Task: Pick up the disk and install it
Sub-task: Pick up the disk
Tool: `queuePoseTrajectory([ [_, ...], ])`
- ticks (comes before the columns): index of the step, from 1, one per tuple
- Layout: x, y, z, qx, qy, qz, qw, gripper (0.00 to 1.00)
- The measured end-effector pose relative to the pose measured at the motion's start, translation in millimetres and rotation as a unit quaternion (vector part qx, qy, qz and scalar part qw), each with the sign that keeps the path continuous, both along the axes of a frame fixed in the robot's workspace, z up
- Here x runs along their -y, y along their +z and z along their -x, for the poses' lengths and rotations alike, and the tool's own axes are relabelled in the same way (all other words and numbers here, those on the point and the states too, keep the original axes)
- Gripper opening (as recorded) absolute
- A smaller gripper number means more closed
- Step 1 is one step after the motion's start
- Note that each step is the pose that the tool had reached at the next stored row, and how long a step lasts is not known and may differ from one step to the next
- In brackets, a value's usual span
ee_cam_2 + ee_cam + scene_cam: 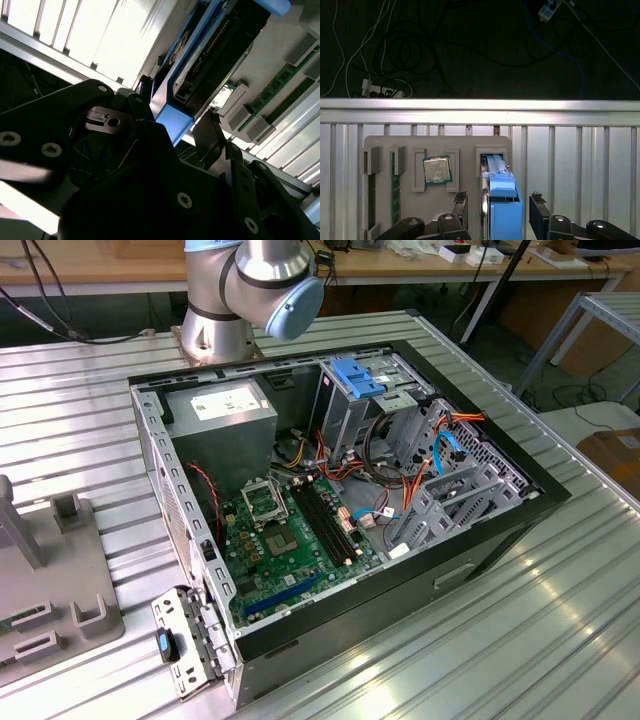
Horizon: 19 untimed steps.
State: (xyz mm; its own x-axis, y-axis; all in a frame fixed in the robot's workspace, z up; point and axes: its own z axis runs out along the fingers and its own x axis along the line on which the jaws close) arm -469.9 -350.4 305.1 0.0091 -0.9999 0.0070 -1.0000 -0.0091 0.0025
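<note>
The disk stands on edge in a slot of the grey fixture plate, its bright blue rails framing a dark body. My gripper is open and straddles it, with one black finger on each side and a narrow gap to the rails. In the second wrist view the disk runs away from the gripper, and its blue end sits between the fingertips. The open computer case lies on the ribbed metal table in the exterior view, with the drive cage at its far side.
A processor chip and a memory stick rest in other slots of the fixture plate. The fixture sits at the exterior view's left. The arm's base stands behind the case. Loose cables lie past the table edge.
</note>
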Motion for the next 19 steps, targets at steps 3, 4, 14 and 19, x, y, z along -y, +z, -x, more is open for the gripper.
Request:
queuePoseTrajectory([
  [3, 0.0, 0.0, 0.0, 0.0000, 0.000, 0.0000, 1.0000, 0.60],
  [4, 0.0, 0.0, 0.0, 0.0000, 0.000, 0.0000, 1.0000, 0.60],
  [14, 0.0, 0.0, 0.0, 0.0000, 0.000, 0.0000, 1.0000, 0.37],
  [19, 0.0, 4.6, 0.0, -0.0001, 0.001, 0.0000, 1.0000, 0.37],
])
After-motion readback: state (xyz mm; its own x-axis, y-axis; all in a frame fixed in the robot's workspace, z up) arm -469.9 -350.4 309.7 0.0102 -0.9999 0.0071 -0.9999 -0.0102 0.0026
